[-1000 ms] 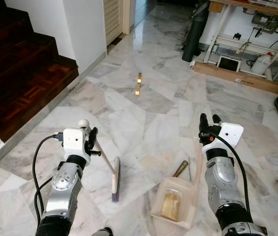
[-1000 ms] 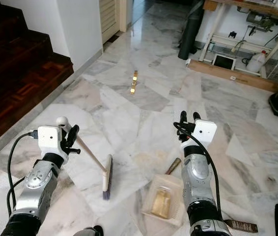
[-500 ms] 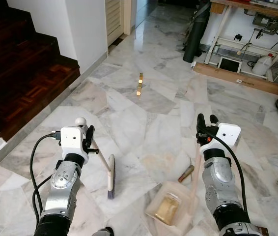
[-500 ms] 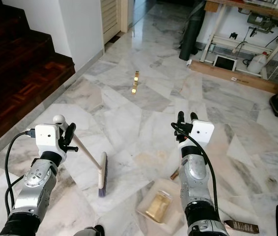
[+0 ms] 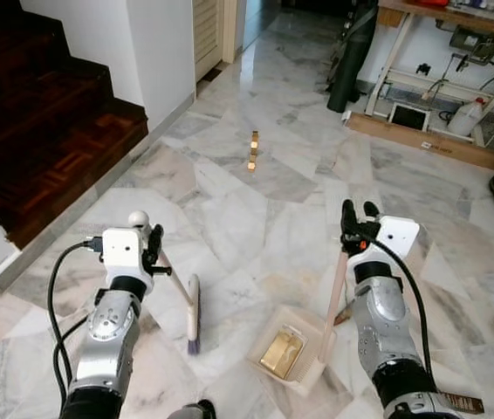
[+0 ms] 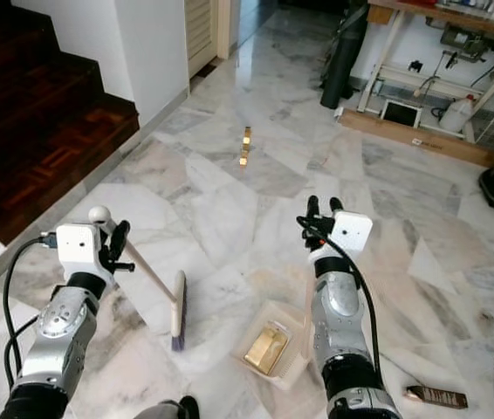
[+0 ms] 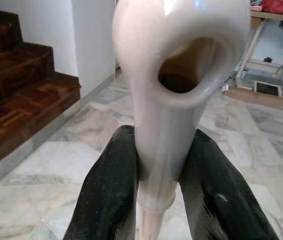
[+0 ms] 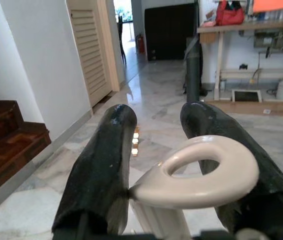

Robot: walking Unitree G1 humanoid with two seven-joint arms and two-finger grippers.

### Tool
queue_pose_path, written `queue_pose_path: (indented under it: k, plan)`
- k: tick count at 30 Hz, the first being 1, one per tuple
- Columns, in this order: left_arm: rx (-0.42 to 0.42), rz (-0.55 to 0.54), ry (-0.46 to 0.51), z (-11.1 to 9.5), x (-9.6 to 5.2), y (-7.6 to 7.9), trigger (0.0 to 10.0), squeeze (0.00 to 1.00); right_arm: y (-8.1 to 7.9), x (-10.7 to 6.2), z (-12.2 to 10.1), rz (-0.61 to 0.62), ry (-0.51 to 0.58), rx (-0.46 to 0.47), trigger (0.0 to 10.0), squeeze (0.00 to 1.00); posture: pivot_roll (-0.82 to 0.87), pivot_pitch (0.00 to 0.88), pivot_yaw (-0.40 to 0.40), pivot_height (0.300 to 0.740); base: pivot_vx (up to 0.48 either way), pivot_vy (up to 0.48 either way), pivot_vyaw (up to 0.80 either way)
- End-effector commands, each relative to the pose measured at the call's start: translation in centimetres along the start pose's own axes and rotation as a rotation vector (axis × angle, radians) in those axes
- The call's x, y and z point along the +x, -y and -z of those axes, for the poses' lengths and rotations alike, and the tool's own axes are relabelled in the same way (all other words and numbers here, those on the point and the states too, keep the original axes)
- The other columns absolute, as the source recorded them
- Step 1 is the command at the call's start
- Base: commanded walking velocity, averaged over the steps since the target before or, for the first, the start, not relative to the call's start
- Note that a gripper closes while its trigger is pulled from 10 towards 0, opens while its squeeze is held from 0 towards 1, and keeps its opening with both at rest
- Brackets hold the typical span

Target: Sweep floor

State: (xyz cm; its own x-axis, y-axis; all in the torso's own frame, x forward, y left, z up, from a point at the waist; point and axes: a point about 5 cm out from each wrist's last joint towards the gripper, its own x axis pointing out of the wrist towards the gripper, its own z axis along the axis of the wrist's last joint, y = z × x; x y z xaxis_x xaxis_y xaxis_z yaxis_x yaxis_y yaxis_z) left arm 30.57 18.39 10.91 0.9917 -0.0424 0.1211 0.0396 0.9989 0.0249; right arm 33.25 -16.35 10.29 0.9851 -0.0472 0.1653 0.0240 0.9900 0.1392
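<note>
Since the dustpan (image 5: 284, 353) now sits nearer the broom (image 5: 192, 312), the dustpan clamped by right gripper (image 5: 355, 211) and the broom by left gripper (image 5: 148, 242), gold scraps (image 5: 253, 150) at 12 o'clock remain unswept.

Both silver arms reach forward and down, forearms raised, wrists level. The left pincer (image 5: 154, 250) sits at about 8 o'clock in the head view, its black fingers (image 7: 109, 195) clamped on a pale handle. The right pincer (image 5: 357, 216) sits at about 4 o'clock, its fingers (image 8: 101, 170) likewise gripping a looped handle.
</note>
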Motion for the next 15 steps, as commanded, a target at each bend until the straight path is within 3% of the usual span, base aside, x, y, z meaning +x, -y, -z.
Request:
queue_pose_path:
  k: [1, 15]
  plan:
    - [0.002, 0.018, 0.065, -1.42, 0.28, 0.48, 10.0, 0.0, 0.41, 0.17, -0.59, 0.005, 0.032, -0.014, 10.0, 0.0, 0.15, 0.084, -0.069, 0.74, 0.0, 0.266, 0.0]
    - [0.003, 0.018, 0.064, -1.65, 0.22, 0.41, 10.0, 0.0, 0.37, 0.14, -0.48, 0.01, 0.027, -0.008, 10.0, 0.0, 0.16, 0.102, -0.063, 0.74, 0.0, 0.265, 0.0]
